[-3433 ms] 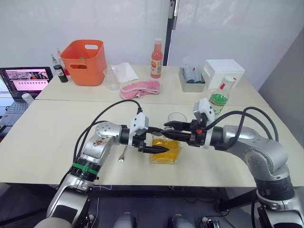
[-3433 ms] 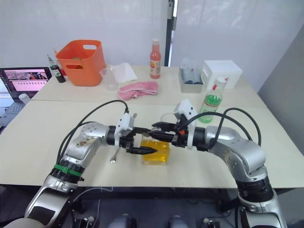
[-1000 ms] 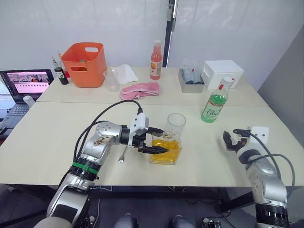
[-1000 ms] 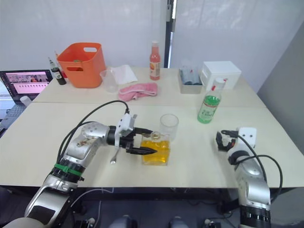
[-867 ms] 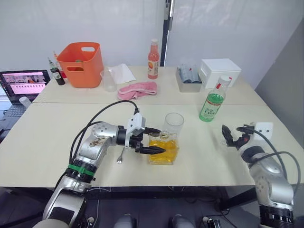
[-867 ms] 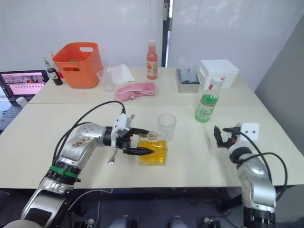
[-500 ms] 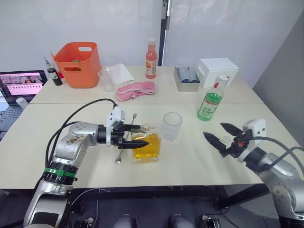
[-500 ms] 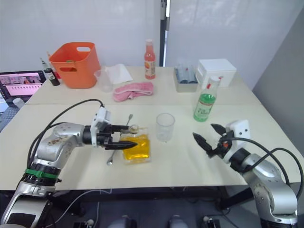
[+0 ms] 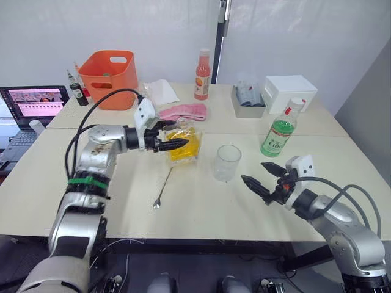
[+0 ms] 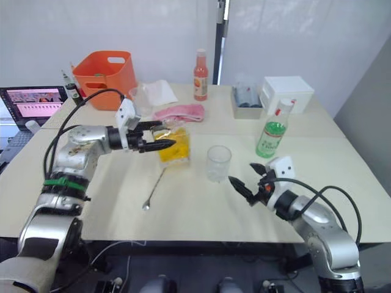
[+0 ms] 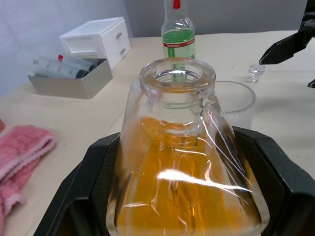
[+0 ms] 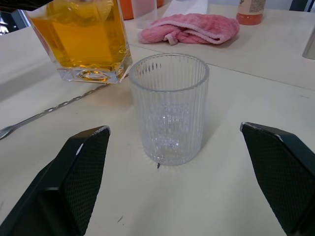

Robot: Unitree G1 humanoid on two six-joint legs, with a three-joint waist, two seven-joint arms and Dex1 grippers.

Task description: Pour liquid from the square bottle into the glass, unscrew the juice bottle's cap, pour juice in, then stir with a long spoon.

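My left gripper (image 9: pixel 173 142) is shut on the square bottle (image 9: pixel 184 144), its black fingers (image 11: pixel 93 182) clasping the flat sides. The stopperless bottle holds yellow-orange liquid (image 11: pixel 182 191) and sits low over the table, left of and behind the glass (image 9: pixel 227 163). That ribbed, empty glass (image 12: pixel 170 108) stands between the two arms. My right gripper (image 9: pixel 264 177) is open just right of the glass, with nothing in it. The green juice bottle (image 9: pixel 278 135), capped, stands upright at the right. The long spoon (image 9: pixel 164 188) lies flat in front of the square bottle.
At the back stand an orange bucket (image 9: pixel 109 78), a cloudy plastic cup (image 10: pixel 140 94), a pink towel (image 9: pixel 183 112), a tall orange-red bottle (image 9: pixel 201 74), a grey tray (image 9: pixel 247 101) and a white box (image 9: pixel 289 92). A laptop (image 9: pixel 33 101) sits far left. A small glass stopper (image 11: pixel 254 71) lies by the glass.
My left gripper has carried the square bottle up and back, away from the table's front. My right gripper has come in closer to the glass, still open. The camera view has also shifted.
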